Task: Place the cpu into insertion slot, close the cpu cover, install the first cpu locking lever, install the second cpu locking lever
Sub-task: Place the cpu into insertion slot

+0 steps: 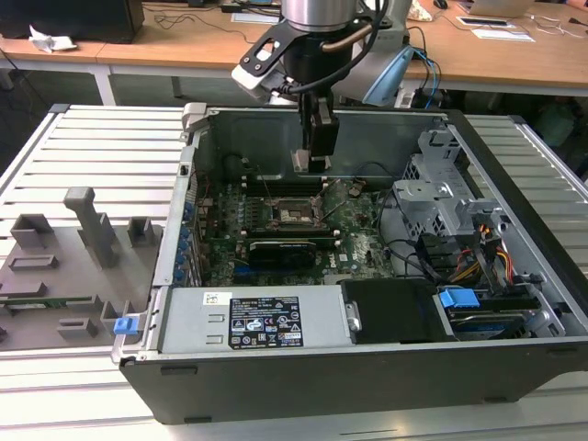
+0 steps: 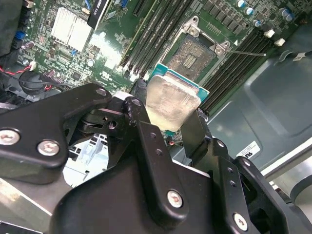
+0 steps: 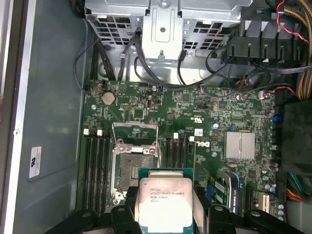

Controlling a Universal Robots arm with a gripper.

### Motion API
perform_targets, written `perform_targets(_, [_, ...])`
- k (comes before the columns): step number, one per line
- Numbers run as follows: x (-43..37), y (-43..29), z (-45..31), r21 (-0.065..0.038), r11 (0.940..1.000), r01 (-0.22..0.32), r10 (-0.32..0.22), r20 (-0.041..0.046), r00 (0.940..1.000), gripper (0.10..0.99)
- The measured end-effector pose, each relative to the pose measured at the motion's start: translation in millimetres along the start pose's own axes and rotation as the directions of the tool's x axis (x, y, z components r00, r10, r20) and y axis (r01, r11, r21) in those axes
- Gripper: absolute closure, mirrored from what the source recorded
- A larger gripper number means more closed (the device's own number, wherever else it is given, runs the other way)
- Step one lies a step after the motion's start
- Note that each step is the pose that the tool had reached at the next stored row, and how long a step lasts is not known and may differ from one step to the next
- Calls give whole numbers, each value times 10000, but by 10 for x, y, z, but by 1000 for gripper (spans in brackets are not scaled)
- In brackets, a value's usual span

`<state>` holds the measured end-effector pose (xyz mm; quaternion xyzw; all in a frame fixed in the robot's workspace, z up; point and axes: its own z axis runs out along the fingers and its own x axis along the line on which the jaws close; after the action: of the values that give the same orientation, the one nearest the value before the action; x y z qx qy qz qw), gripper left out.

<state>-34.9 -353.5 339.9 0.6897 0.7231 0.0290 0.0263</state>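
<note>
Black robot gripper (image 1: 310,165) was clamped on the small silvery square cpu (image 3: 163,202) - held well above the open black, silver-rimmed square insertion slot (image 3: 131,168) - mid green motherboard (image 3: 234,109), far side of case.

The socket (image 3: 132,171) lies uncovered from above, its cover (image 3: 135,132) tipped up at the edge nearest the drive cage (image 1: 439,184). Memory slots (image 3: 95,163) run close along two sides, and a long black card (image 1: 285,248) lies beyond those on one side. The gripper (image 2: 168,116), clamping the chip (image 2: 171,97), hangs over the board (image 1: 358,241) with open air beneath; cables (image 1: 478,262) crowd the exterior view's right.
</note>
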Motion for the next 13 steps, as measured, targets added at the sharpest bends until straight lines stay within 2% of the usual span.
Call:
perform_targets(9, [0,-4,50,1,10000,1,-1,7,10000,561])
perform_targets(13, [0,-10,122,1,10000,2,-2,14,10000,561])
